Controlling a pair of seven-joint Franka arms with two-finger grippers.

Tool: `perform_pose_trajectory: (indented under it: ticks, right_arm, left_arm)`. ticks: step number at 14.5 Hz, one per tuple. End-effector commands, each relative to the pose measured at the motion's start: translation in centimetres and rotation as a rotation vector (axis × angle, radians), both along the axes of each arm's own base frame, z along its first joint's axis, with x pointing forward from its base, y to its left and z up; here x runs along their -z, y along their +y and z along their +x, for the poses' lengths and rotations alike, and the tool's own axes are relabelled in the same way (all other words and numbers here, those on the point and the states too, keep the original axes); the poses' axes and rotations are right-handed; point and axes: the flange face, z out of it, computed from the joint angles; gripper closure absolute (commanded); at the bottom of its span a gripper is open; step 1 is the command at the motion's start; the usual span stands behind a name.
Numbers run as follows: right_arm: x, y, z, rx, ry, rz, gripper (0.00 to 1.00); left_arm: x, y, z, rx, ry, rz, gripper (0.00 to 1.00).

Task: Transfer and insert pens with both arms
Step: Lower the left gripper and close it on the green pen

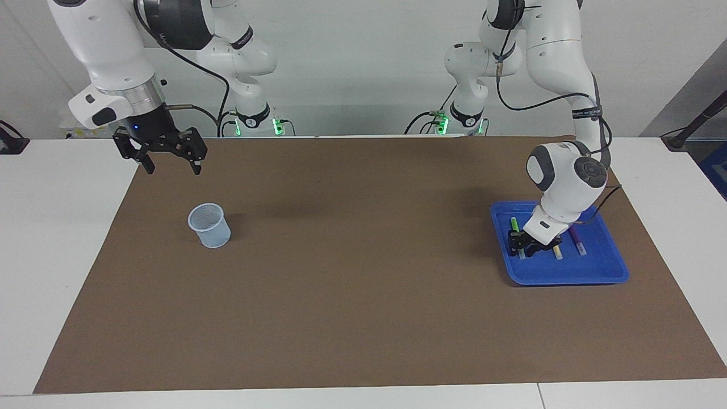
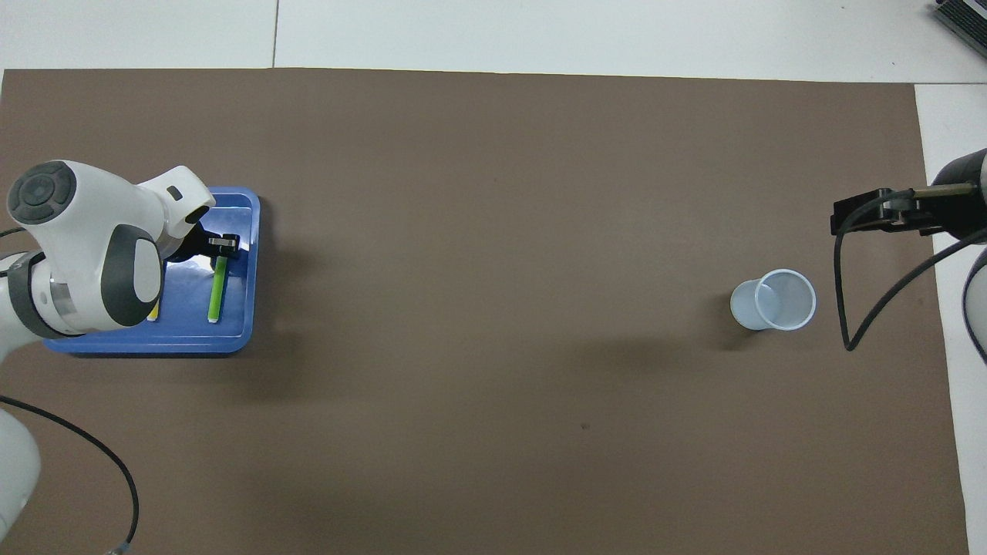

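A blue tray lies toward the left arm's end of the table and also shows in the overhead view. Three pens lie in it side by side: the green pen, the yellow pen and the purple pen. In the overhead view the arm hides the purple pen. My left gripper is down in the tray at the green pen's end farther from the robots. My right gripper is open and empty, up in the air at the right arm's end.
A pale translucent cup stands upright on the brown mat toward the right arm's end, a little nearer to the robots than the right gripper. White table shows around the mat.
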Motion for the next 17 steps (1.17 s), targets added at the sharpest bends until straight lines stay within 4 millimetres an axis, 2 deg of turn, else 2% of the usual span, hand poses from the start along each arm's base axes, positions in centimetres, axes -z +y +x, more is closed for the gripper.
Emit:
perform_pose_trajectory:
  ticks: [1,5,12,17]
  right_arm:
    - [-0.4,-0.4,-0.2,-0.006,-0.004,-0.009,0.0]
    - [-0.4,-0.2,-0.2,-0.009,-0.004,-0.009,0.0]
    - [-0.4,-0.3,-0.2,-0.008,-0.004,-0.009,0.0]
    - [-0.4,-0.2,-0.2,-0.009,-0.004,-0.009,0.0]
  left_arm:
    - [0.6,0.1,-0.3,-0.018,-0.015,-0.028,0.77]
    - [0.6,0.3,-0.2,-0.032,-0.016,-0.03,1.0]
    - [0.6,0.3,0.2,-0.048,-0.019,-0.036,1.0]
    - [-0.5,0.4,1.1,-0.047,-0.03,-0.038,1.0]
